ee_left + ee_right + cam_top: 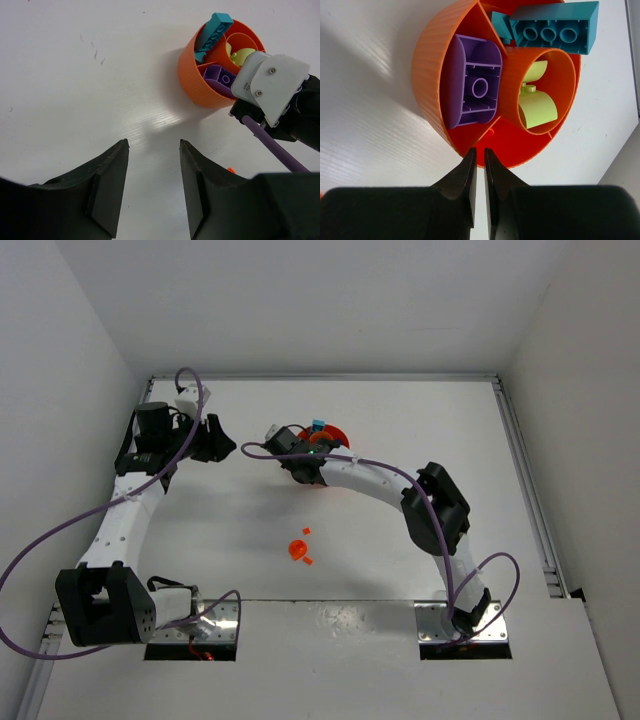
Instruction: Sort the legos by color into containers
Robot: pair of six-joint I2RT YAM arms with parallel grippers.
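Note:
The orange dish holds a purple brick in its left compartment and a lime green brick in the round middle one. A cyan brick lies tilted across the far rim. One tiny orange piece rests in the near compartment. My right gripper hangs over the dish's near rim, jaws all but shut with nothing between them. Three small orange pieces lie on the table nearer the arm bases. My left gripper stands open over bare table, left of the dish.
The right arm's wrist and its purple cable crowd the dish's right side in the left wrist view. White walls close in the table on three sides. A metal rail runs along the right edge.

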